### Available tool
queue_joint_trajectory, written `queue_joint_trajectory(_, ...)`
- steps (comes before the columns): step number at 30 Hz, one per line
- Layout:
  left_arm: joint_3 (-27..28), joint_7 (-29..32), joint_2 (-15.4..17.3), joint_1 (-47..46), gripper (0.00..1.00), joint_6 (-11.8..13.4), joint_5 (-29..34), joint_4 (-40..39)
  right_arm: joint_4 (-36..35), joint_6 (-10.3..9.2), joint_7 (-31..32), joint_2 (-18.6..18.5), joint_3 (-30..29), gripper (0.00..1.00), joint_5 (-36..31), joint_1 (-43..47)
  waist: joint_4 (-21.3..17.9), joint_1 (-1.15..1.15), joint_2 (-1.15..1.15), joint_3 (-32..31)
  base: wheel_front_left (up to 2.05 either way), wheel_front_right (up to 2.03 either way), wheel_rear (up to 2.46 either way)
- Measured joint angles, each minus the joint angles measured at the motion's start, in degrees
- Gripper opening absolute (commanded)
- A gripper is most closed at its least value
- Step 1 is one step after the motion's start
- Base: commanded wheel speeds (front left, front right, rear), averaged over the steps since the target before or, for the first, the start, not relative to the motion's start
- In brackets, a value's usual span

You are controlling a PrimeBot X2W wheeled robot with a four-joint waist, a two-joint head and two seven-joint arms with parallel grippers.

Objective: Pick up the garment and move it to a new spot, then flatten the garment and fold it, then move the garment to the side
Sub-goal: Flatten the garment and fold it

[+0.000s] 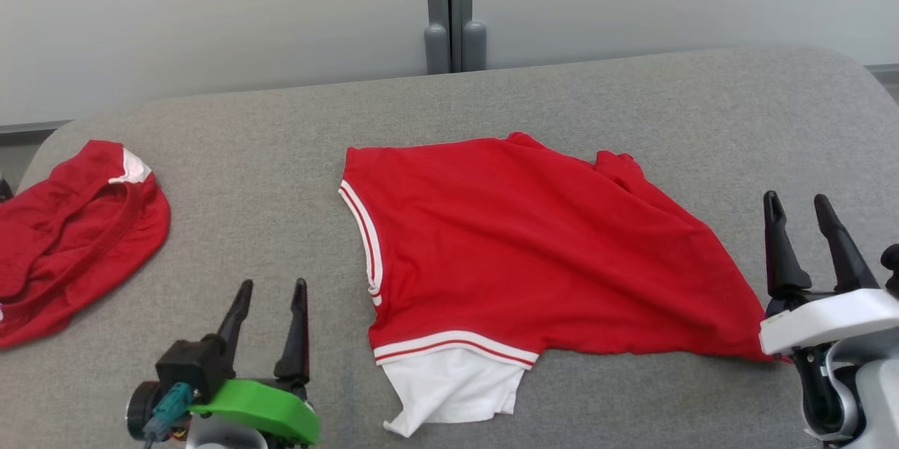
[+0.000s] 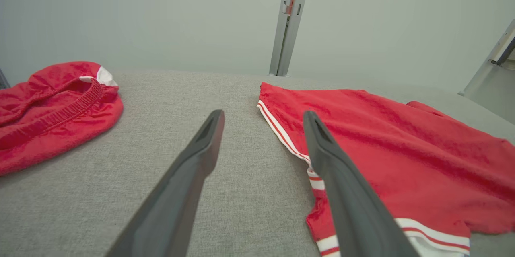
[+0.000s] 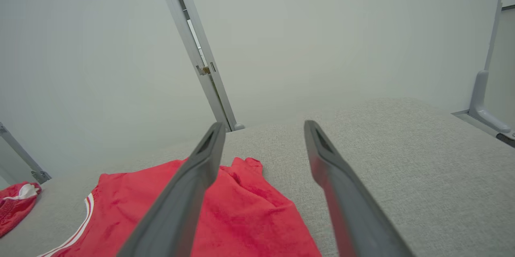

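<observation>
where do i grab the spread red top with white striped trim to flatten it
On the red top with white striped trim, probably the two near corners, lying flat and exposed: the right gripper takes the pointed tip from the right, the left gripper the striped hem corner from the left.

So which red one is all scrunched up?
The left red garment, bunched in a heap; the striped red garment in the middle lies spread out.

I can't read any writing from here. Nothing legible, whether text, label, brand, number or sign, shows on the red garment (image 1: 534,245), and nothing on the second red garment (image 1: 70,238) either.
</observation>
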Motion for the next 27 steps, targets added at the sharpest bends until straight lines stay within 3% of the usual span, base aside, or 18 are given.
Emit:
queue_joint_trajectory(6, -2.9, 5.6, -1.6, -1.7, 1.00, -1.1, -1.6, 2.4, 2.7, 0.00, -3.8, 3.3, 1.9, 1.00, -2.2, 0.2, 0.7, 0.00, 0.00, 0.3, 0.00, 0.00, 0.00)
queue_joint_trajectory(16, -7.0, 24.2, -2.9, -9.2, 1.00, -1.8, -6.2, 8.8, 6.4, 0.00, -5.4, 2.8, 4.8, 1.00, -2.7, -2.3, -1.1, 0.00, 0.00, 1.4, 0.00, 0.00, 0.00)
queue_joint_trajectory(24, -5.4, 27.2, -3.9, -13.5, 1.00, 0.7, -9.8, 16.4, 8.3, 0.00, -6.1, 2.7, 6.4, 1.00, -2.0, -3.5, -3.8, 0.00, 0.00, 2.3, 0.00, 0.00, 0.00)
queue_joint_trajectory(25, -5.4, 27.1, -3.9, -13.9, 0.92, 0.9, -9.8, 17.7, 8.5, 0.00, -6.1, 2.8, 6.6, 1.00, -1.9, -3.7, -4.1, 0.00, 0.00, 2.5, 0.00, 0.00, 0.00)
queue_joint_trajectory(26, -5.4, 26.9, -4.0, -14.3, 0.62, 0.9, -9.9, 18.5, 8.7, 0.00, -6.1, 2.8, 6.7, 1.00, -1.7, -3.9, -4.3, 0.00, 0.00, 2.6, 0.00, 0.00, 0.00)
queue_joint_trajectory(27, -5.3, 26.9, -4.0, -14.9, 0.41, 0.3, -10.5, 19.6, 8.8, 0.00, -6.1, 2.9, 6.9, 1.00, -1.6, -3.9, -4.5, 0.00, 0.00, 2.7, 0.00, 0.00, 0.00)
